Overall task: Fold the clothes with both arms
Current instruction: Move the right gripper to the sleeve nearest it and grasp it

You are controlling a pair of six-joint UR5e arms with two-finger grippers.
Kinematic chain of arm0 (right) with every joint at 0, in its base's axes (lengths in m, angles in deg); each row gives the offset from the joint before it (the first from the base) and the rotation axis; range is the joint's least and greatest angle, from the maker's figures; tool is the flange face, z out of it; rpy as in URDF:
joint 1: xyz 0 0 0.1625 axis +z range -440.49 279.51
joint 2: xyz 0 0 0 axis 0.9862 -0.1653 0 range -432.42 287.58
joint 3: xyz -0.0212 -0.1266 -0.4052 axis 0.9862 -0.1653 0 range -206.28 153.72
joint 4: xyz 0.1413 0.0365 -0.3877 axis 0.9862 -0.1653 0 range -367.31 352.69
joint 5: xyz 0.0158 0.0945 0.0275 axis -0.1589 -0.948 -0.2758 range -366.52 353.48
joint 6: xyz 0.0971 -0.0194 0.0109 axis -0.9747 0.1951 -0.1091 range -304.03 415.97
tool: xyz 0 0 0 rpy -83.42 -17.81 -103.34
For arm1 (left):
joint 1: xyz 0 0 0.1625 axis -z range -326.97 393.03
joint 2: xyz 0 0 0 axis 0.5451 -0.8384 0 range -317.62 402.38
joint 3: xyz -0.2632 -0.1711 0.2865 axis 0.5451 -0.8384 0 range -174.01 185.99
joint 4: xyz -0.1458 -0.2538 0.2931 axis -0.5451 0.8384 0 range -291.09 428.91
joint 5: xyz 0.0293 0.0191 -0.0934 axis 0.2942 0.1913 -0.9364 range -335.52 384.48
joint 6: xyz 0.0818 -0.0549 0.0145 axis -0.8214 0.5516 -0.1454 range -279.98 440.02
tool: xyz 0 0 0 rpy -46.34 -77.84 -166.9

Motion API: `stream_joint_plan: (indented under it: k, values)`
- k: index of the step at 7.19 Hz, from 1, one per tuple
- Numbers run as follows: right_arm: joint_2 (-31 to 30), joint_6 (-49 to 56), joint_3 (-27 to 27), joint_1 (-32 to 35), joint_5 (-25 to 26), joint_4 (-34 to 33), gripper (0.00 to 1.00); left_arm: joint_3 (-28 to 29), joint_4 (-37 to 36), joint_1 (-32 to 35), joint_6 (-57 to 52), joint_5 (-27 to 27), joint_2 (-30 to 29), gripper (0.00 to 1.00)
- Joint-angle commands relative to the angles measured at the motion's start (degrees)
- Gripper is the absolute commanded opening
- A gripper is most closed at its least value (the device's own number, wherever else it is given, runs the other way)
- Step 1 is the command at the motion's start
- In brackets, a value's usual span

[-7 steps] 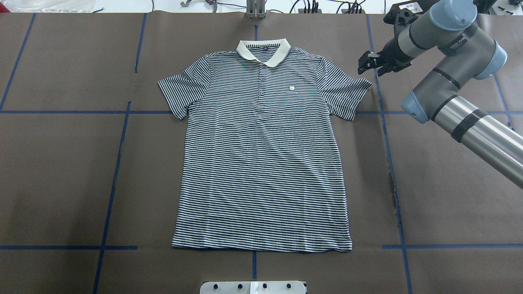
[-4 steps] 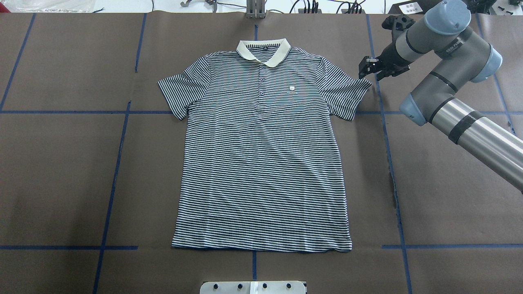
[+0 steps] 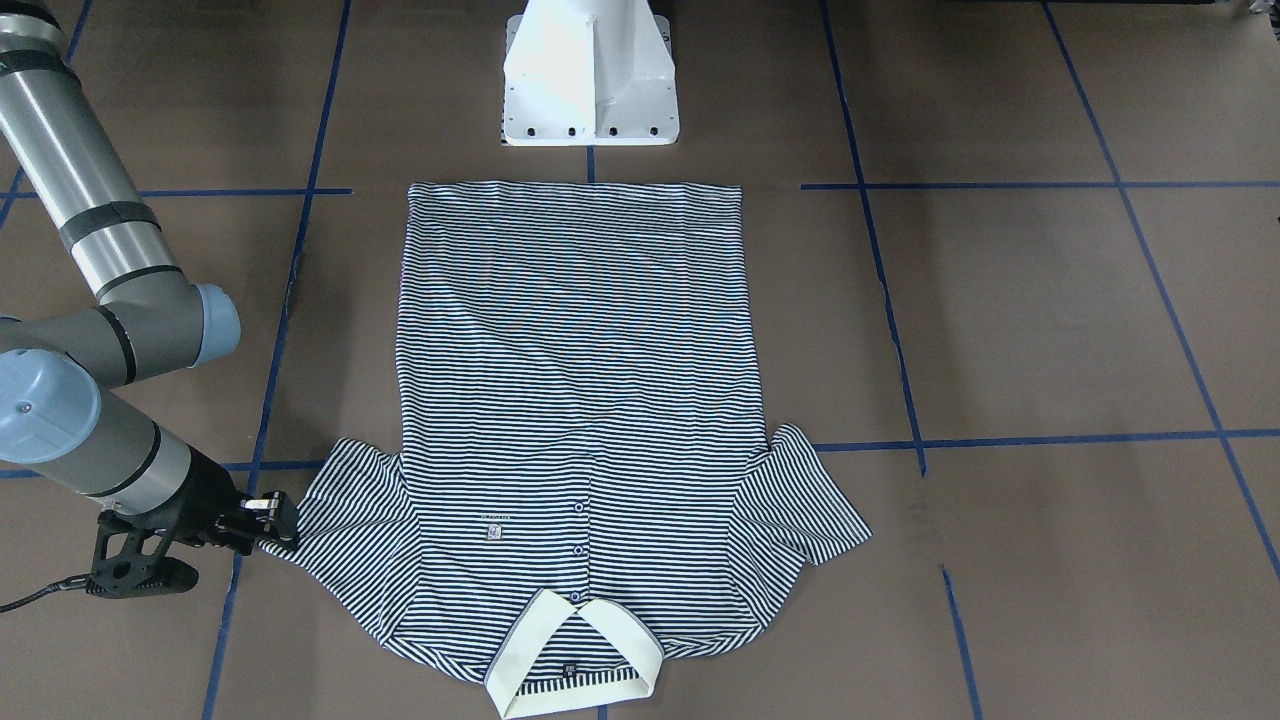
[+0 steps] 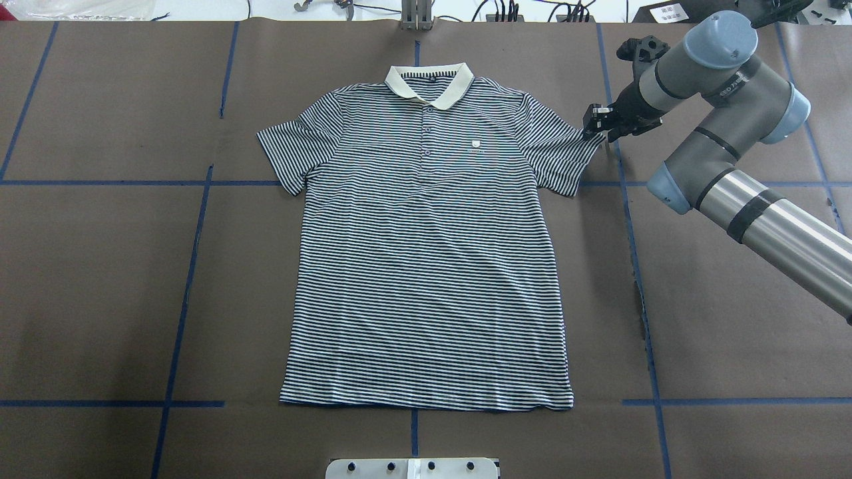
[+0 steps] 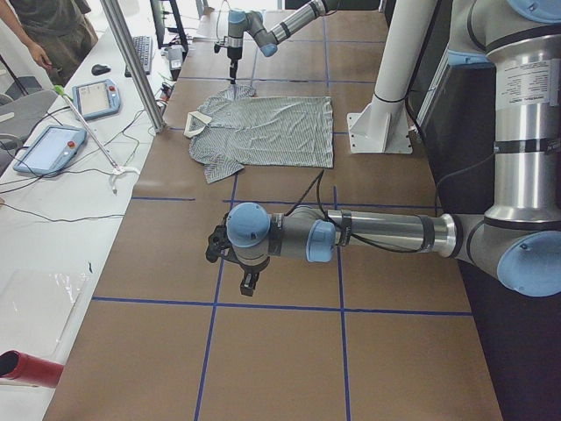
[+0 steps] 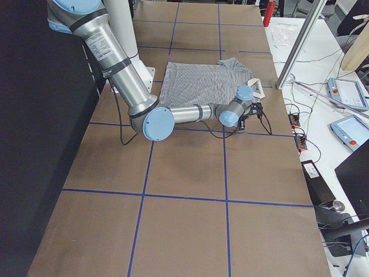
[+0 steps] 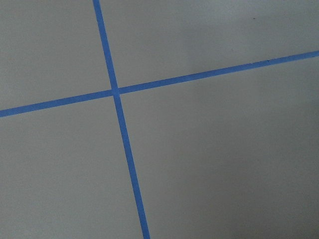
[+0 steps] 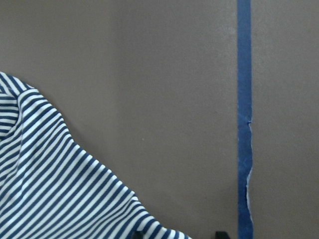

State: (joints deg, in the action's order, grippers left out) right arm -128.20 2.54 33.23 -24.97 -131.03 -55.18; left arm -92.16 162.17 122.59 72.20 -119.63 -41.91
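The striped polo shirt (image 4: 426, 253) lies flat and face up on the brown table, collar (image 4: 429, 81) at the far side. It also shows in the front view (image 3: 575, 380). My right gripper (image 4: 594, 125) is low at the tip of the shirt's right-hand sleeve (image 4: 566, 150); in the front view the gripper (image 3: 276, 522) touches the sleeve edge. In the right wrist view the sleeve (image 8: 50, 189) fills the lower left and two dark fingertips (image 8: 220, 234) stand apart, and it is half open and closing. My left gripper (image 5: 249, 282) hangs over bare table far from the shirt; I cannot tell its state.
Blue tape lines (image 4: 193, 266) grid the table. The white pedestal base (image 3: 590, 75) stands just in front of the shirt's hem. A metal post (image 4: 417, 16) and cables line the far edge. A bench with tablets (image 5: 53, 145) runs beside the table.
My right gripper has moved down and toward the shirt, from beside the sleeve to its tip. The shirt has not moved.
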Motion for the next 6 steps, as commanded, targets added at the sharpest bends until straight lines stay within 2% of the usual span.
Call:
stream_joint_plan:
  k: [1, 3, 4, 6]
  values:
    - [-0.12, 0.08, -0.01, -0.06, -0.12, -0.03, 0.0, 0.32, 0.0, 0.0, 0.0, -0.03, 0.0, 1.0]
    - [-0.12, -0.7, 3.39, 0.12, -1.86, -0.03, 0.0, 0.41, 0.0, 0.0, 0.0, -0.03, 0.0, 1.0]
    - [-0.82, -0.97, 6.64, 0.29, -5.1, -0.38, 0.0, 0.41, 0.0, 0.0, 0.0, -0.03, 0.0, 1.0]
    - [-1.8, -8.39, 14.03, -1.97, -5.48, -0.38, 0.0, 0.41, 0.0, 0.0, -0.09, -0.03, 0.09, 1.0]
